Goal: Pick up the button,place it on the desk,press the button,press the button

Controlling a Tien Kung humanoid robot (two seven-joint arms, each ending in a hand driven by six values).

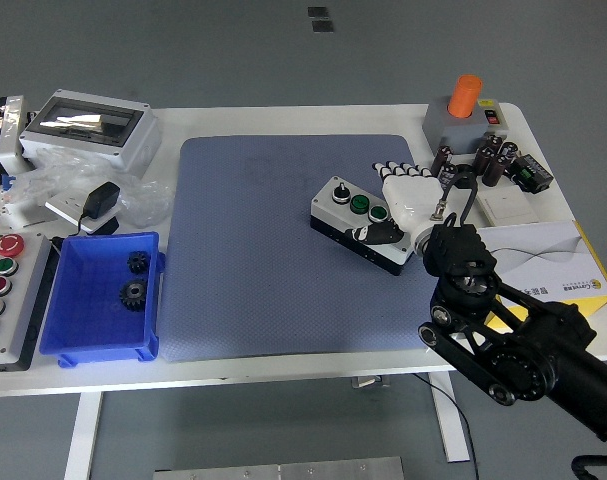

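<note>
The button box (355, 217), black with a light grey top, lies at an angle on the blue mat (253, 280). It carries a black selector switch (338, 196) and two green buttons (360, 205). My right hand (401, 196), with a white palm, is over the box's right end. Its fingers (392, 168) are stretched out flat beyond the box's far side. Its thumb (375, 234) lies across the top of the box near the right end. The left arm is out of view.
A blue bin (65, 300) with two black gears is at the left, next to a panel of coloured buttons (3, 290). A grey enclosure (88, 128), plastic bags and a black adapter (103, 200) are at back left. A grey box with an orange knob (465, 108), black cylinders (488, 160) and a yellow and white carton are at the right.
</note>
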